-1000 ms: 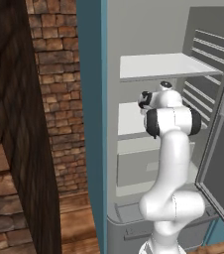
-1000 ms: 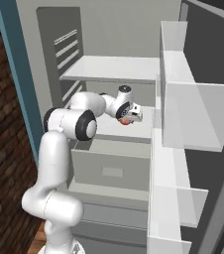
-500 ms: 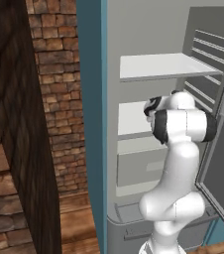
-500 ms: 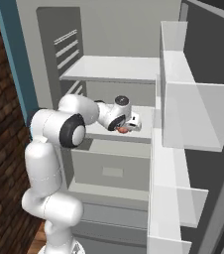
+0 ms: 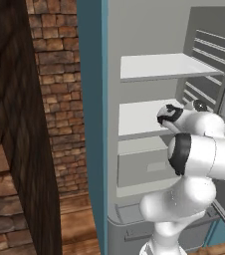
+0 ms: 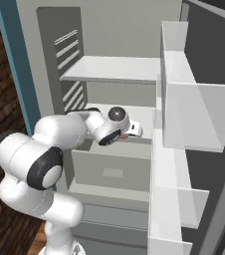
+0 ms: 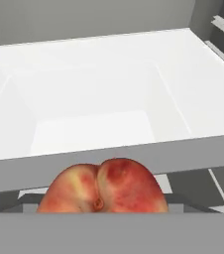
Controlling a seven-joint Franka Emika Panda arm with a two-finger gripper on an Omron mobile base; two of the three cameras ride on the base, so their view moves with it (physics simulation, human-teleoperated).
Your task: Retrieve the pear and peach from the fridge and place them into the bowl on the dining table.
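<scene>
Carrying the peach out of the fridge: 1 of 2 fruits in hand, by the look of it, with pear, bowl and dining table all outside these pictures. Judged next: draw the arm clear of the middle shelf and the open door's bins, then swing and drive toward the table (a bump against the bins seems the main risk).

Gripper set fairly wide, apparently clamped on the round orange-red fruit, a sliver of red showing at the hand in the right base view. Peach pressed close against the hand camera, hovering just in front of the middle shelf's edge.
</scene>
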